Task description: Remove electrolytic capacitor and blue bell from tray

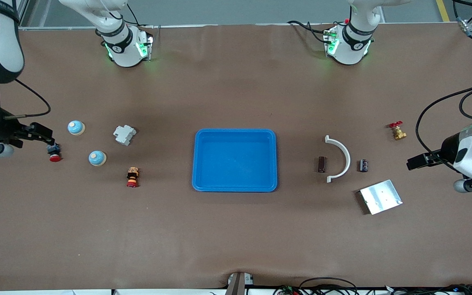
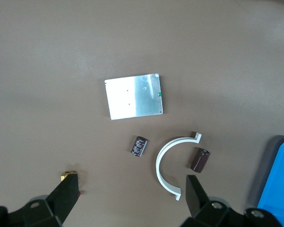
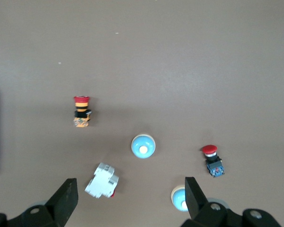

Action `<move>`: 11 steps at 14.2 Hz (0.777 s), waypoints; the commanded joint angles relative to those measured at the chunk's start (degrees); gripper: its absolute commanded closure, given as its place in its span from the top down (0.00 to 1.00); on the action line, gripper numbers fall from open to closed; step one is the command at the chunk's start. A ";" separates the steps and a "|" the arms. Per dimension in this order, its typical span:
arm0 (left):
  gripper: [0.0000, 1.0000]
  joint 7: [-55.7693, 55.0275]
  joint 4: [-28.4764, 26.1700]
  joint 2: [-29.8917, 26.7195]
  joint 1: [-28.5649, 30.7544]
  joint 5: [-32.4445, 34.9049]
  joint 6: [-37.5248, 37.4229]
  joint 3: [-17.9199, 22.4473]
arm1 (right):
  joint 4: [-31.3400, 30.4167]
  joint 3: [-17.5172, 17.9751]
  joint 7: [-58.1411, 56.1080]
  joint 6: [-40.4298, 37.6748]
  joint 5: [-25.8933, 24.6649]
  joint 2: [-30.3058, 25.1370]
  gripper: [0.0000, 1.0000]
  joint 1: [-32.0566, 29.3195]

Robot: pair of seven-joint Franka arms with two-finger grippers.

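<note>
left gripper (image 2: pixel 128 198) wide over capacitors (empty) | right gripper (image 3: pixel 128 198) wide over bells

The front camera sits high, facing the two robot bases along its top edge, and takes in the whole desk (image 1: pixel 236 237) with the blue tray (image 1: pixel 234 133) at its middle. The left wrist camera looks straight down from well above the desk, sharing with the front view the metal plate (image 2: pixel 134 96), the white arc (image 2: pixel 166 165) and two capacitors. The right wrist camera also looks straight down, sharing the blue bell (image 3: pixel 143 146) and the red push button (image 3: pixel 212 160).
</note>
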 commanded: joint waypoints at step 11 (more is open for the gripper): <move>1.00 0.53 -15.38 -13.89 -1.98 -0.99 8.96 -0.55 | 7.52 0.12 7.57 -11.67 0.44 -1.76 1.00 1.07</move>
